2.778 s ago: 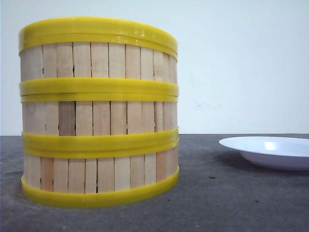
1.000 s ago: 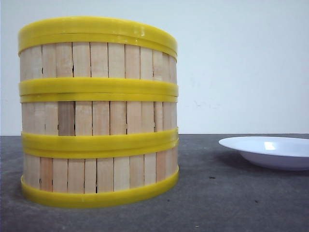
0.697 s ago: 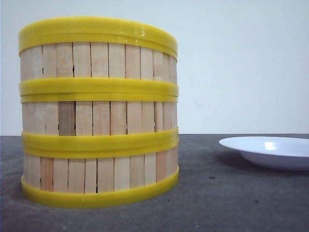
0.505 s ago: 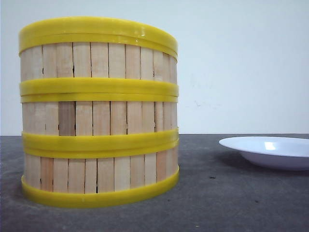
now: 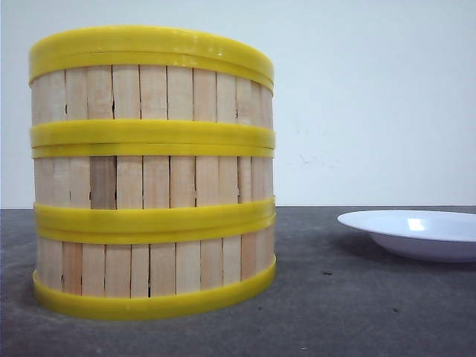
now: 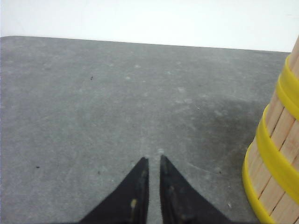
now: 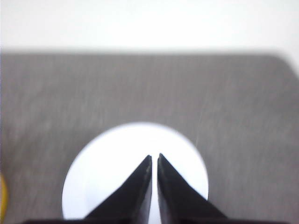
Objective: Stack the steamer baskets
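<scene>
A dark grey table [image 5: 357, 312] carries stacked steamer baskets [image 5: 152, 175] and, apart, a white plate [image 5: 416, 232].

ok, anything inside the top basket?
Can't tell. The front view shows only the outer walls of the three stacked baskets; the top basket is seen side-on, its rim hiding the inside.
</scene>
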You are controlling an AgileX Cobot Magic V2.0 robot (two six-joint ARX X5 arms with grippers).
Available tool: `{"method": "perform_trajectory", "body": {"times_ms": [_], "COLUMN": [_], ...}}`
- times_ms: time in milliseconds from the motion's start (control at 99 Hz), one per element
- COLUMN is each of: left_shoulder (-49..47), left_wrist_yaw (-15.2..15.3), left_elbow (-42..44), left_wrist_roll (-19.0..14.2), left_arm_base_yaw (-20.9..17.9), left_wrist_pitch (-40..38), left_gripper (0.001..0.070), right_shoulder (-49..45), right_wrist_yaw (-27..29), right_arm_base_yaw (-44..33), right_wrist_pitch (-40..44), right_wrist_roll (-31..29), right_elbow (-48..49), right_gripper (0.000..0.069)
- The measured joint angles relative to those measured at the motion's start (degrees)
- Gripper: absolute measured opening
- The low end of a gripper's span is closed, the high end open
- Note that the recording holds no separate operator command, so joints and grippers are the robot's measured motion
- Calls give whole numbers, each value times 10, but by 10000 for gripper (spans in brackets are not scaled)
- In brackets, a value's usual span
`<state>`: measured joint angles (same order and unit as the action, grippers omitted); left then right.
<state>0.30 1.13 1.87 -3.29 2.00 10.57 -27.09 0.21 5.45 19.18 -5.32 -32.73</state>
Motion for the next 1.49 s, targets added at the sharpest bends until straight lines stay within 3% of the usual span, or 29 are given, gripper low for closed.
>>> {"method": "perform_trajectory", "body": {"times_ms": [152,394,1495], "left_shoulder": [0,0,0], "left_wrist_yaw": [0,0,0], "left_elbow": [0,0,0], "left_wrist_roll": [0,-2,-4], "left_arm_base_yaw": [0,0,0], "left_wrist_pitch": [0,0,0], "left_gripper": [15,15,15], "right_shoulder": [132,270,268], "right_wrist_yaw": [13,13,11], "right_arm_base_yaw": [0,-18,-18], "right_wrist_pitch": [-95,-101,-96], "right_wrist_roll": [8,10,11], "right_elbow": [137,317,319], "right_gripper": [13,13,13]}}
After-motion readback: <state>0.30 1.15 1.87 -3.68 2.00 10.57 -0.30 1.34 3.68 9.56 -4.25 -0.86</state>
